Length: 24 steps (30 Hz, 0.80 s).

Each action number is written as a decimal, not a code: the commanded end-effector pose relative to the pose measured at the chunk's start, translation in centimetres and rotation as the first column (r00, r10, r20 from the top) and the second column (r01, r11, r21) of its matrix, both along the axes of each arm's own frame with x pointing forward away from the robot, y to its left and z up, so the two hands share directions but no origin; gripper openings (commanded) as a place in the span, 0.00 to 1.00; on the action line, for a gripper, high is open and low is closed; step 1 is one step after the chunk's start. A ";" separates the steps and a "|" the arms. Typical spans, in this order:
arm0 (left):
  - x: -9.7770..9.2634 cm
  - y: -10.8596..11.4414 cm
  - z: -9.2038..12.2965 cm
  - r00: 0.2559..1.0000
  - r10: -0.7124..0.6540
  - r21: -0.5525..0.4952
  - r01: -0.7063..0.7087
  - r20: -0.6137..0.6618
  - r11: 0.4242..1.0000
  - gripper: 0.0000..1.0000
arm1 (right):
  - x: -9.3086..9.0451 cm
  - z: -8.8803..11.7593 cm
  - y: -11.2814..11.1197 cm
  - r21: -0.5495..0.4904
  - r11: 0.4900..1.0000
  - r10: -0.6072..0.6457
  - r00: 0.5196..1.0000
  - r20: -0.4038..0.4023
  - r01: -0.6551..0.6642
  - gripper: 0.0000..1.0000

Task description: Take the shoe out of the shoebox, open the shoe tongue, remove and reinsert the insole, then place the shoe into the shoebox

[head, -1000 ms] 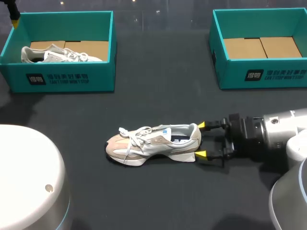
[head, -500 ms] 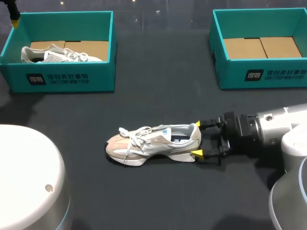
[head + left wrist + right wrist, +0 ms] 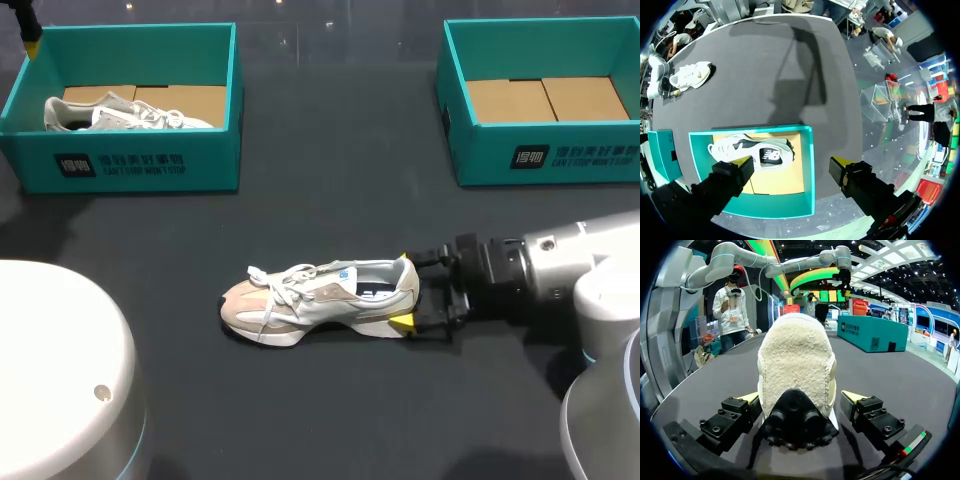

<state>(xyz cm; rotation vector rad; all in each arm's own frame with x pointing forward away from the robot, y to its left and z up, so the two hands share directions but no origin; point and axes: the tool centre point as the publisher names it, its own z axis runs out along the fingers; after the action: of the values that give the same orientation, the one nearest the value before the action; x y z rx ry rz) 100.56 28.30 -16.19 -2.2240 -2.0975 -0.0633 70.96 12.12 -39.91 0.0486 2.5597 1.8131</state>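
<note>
A dark table (image 3: 330,200) carries two teal shoeboxes, the left box (image 3: 215,150) and the right box (image 3: 480,160), each with white print on its front. The shoe (image 3: 320,298) stands well apart from both. The right hand (image 3: 403,290) straddles its heel, released. The left hand (image 3: 792,161) hangs spread above the left box.

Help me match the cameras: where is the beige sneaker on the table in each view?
Head view: beige sneaker central, heel at the right claw.
Left wrist view: sneaker far beyond the teal shoebox.
Right wrist view: sneaker heel-on, between the claw's fingers.
Shared landmark: that shoebox, under the left claw.
</note>
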 end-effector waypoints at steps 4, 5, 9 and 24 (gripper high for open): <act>0.0 0.1 0.0 1.000 -0.001 0.001 0.001 0.000 1.000 1.00 | -0.1 -0.4 0.6 -0.005 1.000 0.004 1.000 -0.004 -0.004 1.00; 0.0 0.1 0.0 1.000 -0.001 0.001 0.001 0.000 1.000 1.00 | -0.1 -0.4 0.7 -0.004 1.000 0.005 1.000 -0.004 -0.005 1.00; 0.0 0.1 0.0 1.000 -0.001 0.001 0.001 0.000 1.000 1.00 | -0.2 -0.4 0.9 -0.003 1.000 0.008 1.000 -0.004 -0.008 1.00; 0.0 0.1 0.0 1.000 -0.001 0.001 0.001 0.000 1.000 1.00 | -0.3 -0.3 1.5 -0.004 1.000 0.025 1.000 0.008 -0.025 0.00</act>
<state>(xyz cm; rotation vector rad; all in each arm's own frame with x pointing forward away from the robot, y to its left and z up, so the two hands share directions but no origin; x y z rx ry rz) 100.56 28.30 -16.19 -2.2241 -2.0974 -0.0633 70.58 13.20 -40.16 0.0075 2.5669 1.8178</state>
